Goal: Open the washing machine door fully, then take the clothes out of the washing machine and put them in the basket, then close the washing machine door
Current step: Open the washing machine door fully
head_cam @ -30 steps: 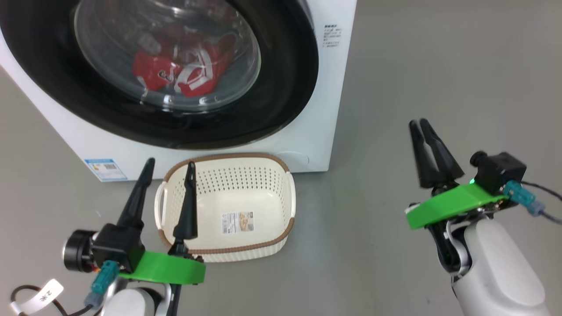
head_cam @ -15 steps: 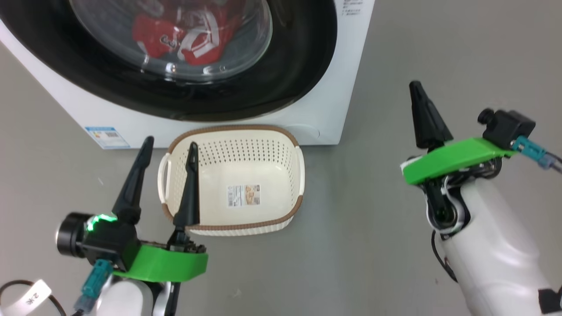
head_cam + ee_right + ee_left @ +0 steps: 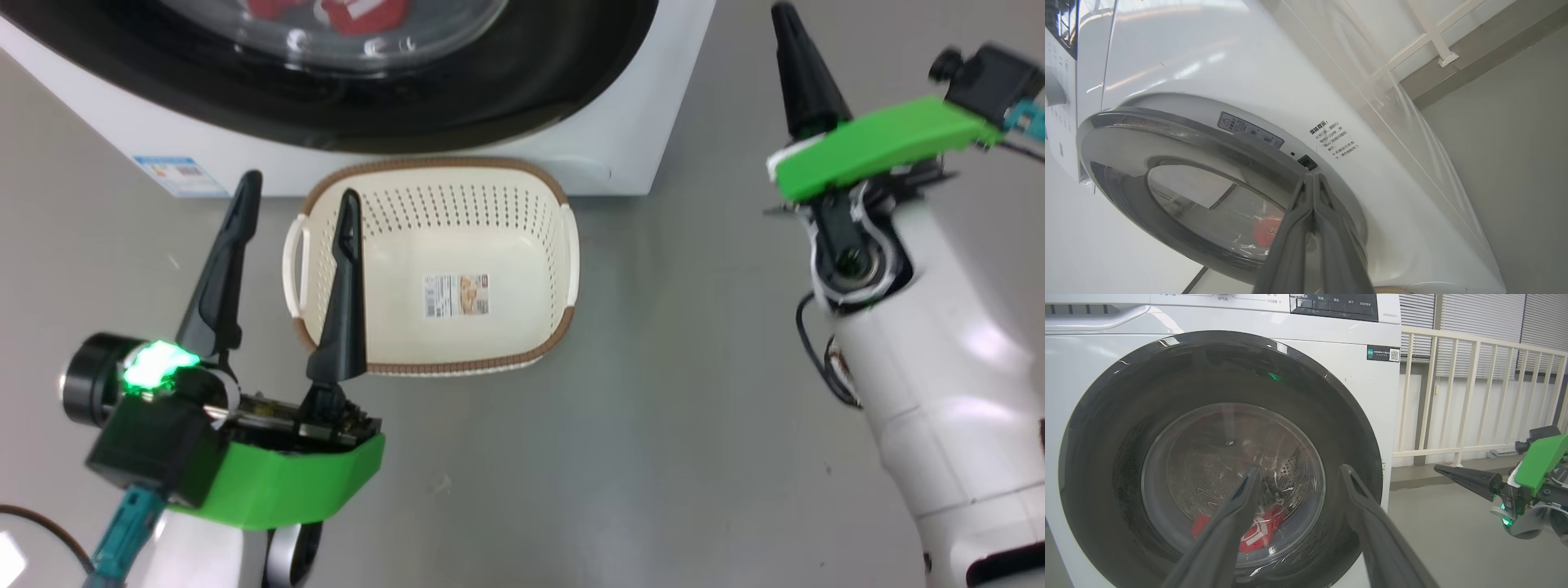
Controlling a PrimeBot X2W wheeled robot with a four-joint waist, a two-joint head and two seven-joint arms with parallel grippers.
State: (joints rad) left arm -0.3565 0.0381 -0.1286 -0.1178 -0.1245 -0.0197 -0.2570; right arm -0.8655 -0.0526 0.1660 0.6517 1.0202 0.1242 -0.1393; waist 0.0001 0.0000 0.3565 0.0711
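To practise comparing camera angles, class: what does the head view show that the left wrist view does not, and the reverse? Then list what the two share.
Head view adds: the empty basket on the floor before the machine, its paper label, and a blue sticker low on the machine's front.
Left wrist view adds: the control panel, a QR sticker and a white railing beside the machine.
Shared: the machine, its shut door, red clothes inside, the open left hand and the shut right hand, both empty.

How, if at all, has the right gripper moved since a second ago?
Yes: against the washing machine, the right gripper went forward, up the head view.
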